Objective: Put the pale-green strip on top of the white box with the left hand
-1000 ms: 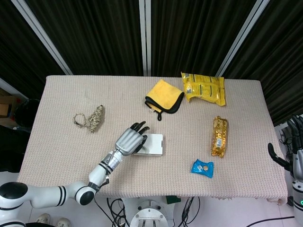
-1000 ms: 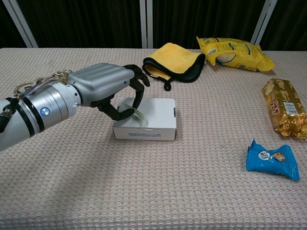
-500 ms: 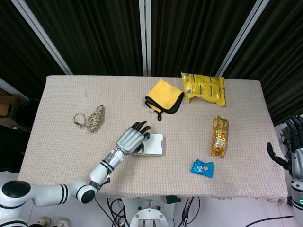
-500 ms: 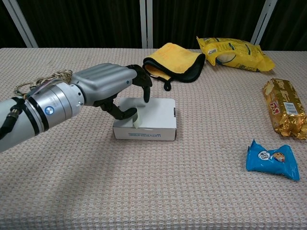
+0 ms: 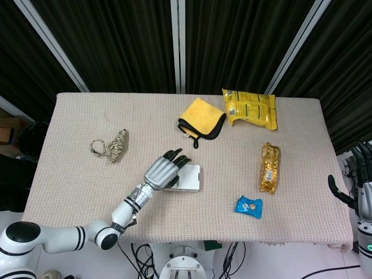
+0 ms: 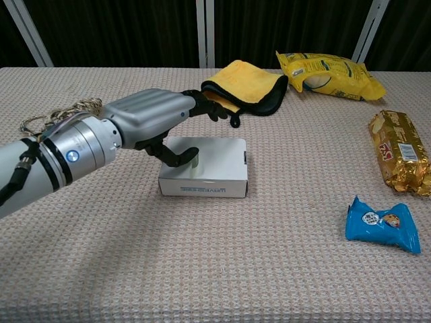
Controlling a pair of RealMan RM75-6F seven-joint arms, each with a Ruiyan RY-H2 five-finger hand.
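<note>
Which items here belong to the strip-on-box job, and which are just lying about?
Job: left hand, white box; pale-green strip, not clearly visible under the fingers.
Lying about: yellow cloth, yellow snack bag, gold packet, blue cookie packet, rope bundle.

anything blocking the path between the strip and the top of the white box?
Nothing visible. The left hand hangs right over the white box, fingers spread, thumb low above the lid. The strip itself can't be made out there. The yellow cloth lies behind the box, apart from it.
</note>
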